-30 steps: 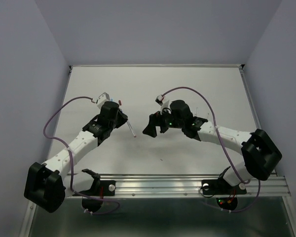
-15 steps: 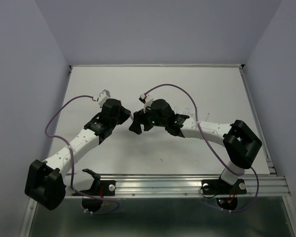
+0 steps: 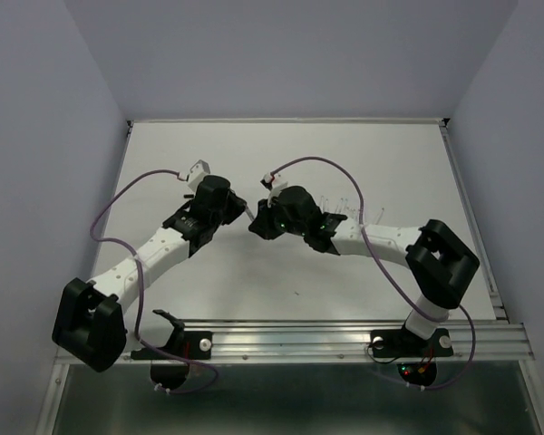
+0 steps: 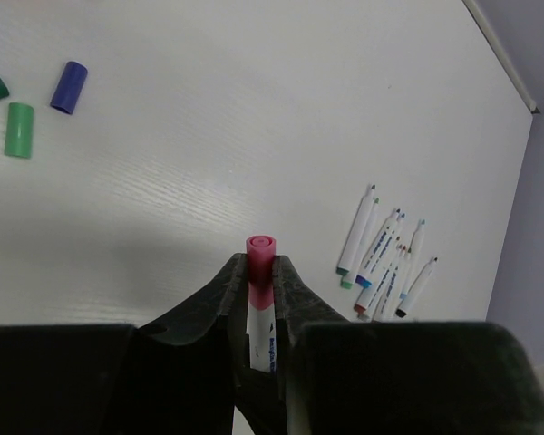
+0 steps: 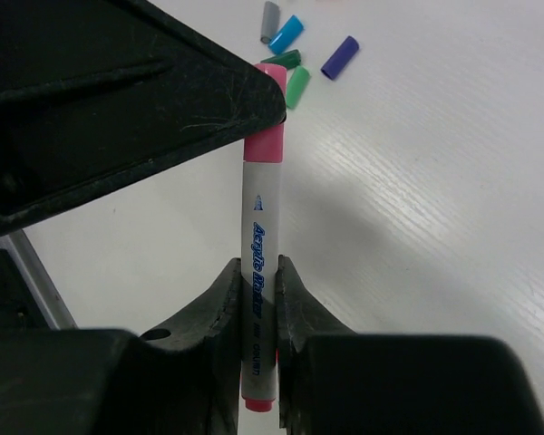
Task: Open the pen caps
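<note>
The left gripper [image 4: 260,265] pinches a thin white marker pen [image 5: 258,217] at its small pink plastic cap [image 4: 260,246]. The right gripper [image 5: 258,265] is closed tightly on the same pen near its other end, above the white table [image 4: 254,109].

Below me is a white table [image 3: 363,154]. Loose caps lie close together on it: a grey cap [image 5: 269,16], a light blue cap [image 5: 286,33], a dark green cap [image 5: 288,59], a green cap [image 5: 297,87] and a blue cap [image 5: 339,57]. Well apart from them, uncapped pens [image 4: 381,246] lie side by side.
</note>
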`<move>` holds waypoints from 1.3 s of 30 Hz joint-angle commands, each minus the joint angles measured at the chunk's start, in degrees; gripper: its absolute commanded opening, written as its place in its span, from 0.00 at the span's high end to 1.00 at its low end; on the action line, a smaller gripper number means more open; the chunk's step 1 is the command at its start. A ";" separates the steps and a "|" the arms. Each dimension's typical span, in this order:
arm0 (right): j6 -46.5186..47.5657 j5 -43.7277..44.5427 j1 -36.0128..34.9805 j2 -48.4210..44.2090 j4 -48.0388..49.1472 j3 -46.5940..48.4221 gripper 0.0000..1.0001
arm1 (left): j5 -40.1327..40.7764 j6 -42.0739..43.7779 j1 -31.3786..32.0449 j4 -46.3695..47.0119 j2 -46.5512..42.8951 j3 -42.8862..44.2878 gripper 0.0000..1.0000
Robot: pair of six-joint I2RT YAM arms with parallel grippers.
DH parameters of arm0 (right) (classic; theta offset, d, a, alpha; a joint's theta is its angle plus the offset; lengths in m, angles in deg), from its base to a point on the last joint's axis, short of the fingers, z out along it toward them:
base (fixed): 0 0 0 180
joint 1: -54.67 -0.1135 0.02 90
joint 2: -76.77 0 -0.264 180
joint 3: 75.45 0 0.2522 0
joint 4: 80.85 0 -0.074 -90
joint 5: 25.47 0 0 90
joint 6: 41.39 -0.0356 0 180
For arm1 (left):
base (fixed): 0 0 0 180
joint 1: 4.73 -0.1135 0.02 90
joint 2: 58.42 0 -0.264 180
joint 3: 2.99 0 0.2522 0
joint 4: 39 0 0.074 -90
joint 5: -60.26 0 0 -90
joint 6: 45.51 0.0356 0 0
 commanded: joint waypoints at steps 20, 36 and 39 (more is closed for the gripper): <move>-13.69 -7.74 -6.57 -25.94 2.84 -24.88 0.99 | 9.23 3.05 -13.23 7.20 9.52 8.94 1.00; -15.53 19.87 8.54 -19.00 -12.22 -19.00 0.98 | 0.34 18.35 -13.23 0.25 7.05 -2.31 1.00; -15.01 21.98 10.21 -17.95 -12.83 -17.95 0.96 | 0.08 18.96 -13.23 -0.01 8.89 -2.84 1.00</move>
